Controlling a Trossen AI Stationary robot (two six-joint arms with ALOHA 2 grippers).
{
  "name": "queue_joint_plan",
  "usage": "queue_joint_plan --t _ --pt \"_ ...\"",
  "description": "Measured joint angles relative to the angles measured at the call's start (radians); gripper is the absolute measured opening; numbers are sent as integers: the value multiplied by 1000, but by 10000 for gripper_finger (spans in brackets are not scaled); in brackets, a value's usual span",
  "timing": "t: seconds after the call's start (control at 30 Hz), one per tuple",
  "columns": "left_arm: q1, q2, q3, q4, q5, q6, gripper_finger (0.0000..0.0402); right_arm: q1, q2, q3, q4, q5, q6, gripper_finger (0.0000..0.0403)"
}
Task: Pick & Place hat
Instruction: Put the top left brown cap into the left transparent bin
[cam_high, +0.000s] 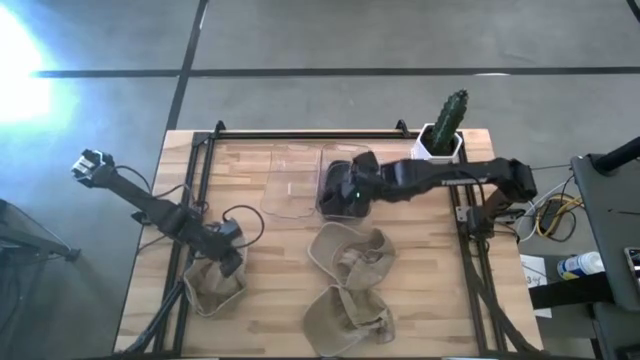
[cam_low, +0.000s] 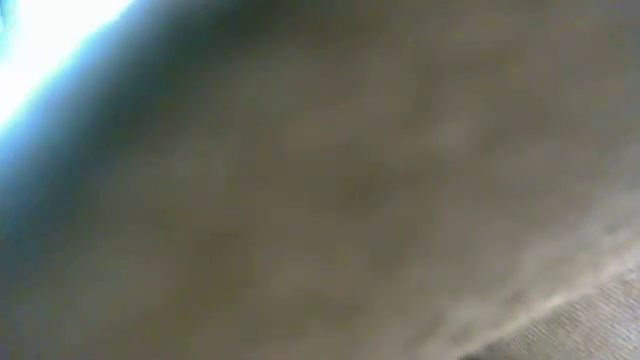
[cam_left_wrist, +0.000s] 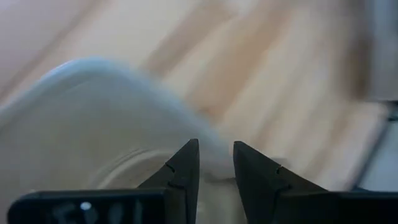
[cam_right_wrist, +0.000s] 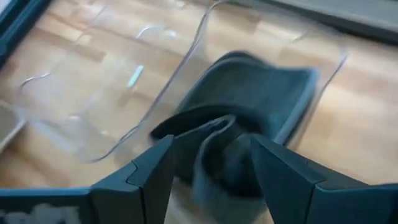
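Note:
A dark hat (cam_high: 338, 192) lies in a clear container (cam_high: 322, 160) at the table's far middle. My right gripper (cam_high: 345, 195) reaches over it from the right, and the gap between its fingers (cam_right_wrist: 214, 155) is empty. A tan hat (cam_high: 213, 288) lies at the near left. My left gripper (cam_high: 232, 262) is at that hat's far right edge, its fingers almost together (cam_left_wrist: 216, 171). The hat shows pale and blurred in the left wrist view (cam_left_wrist: 93, 124). Two more tan hats (cam_high: 350, 255) (cam_high: 345, 320) lie on the table's near middle. My left gripper comes slanting down from the far left, with a narrow gap between its fingers. Whether any part of the tan hat is in that gap, and which part, I cannot tell. The tan hat lies on the table. My right gripper is part open above the dark hat (cam_right_wrist: 217, 134), slanting down from the table's right. The hat lies in the clear container.
A second clear container (cam_high: 290, 185) stands left of the one with the dark hat. A cactus in a white pot (cam_high: 445, 125) stands at the far right corner. Black rails (cam_high: 195, 190) run along the table's sides. Something brown and blurred (cam_low: 320, 180) fills the low view.

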Motion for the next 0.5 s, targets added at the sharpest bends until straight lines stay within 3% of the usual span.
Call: queue_joint_plan --t 0.33,0.5 --pt "-1 79 0 -188 4 -147 92 181 117 0 128 -135 293 205" --pt "-2 167 -19 -148 5 -113 92 254 188 0 284 -136 348 205"
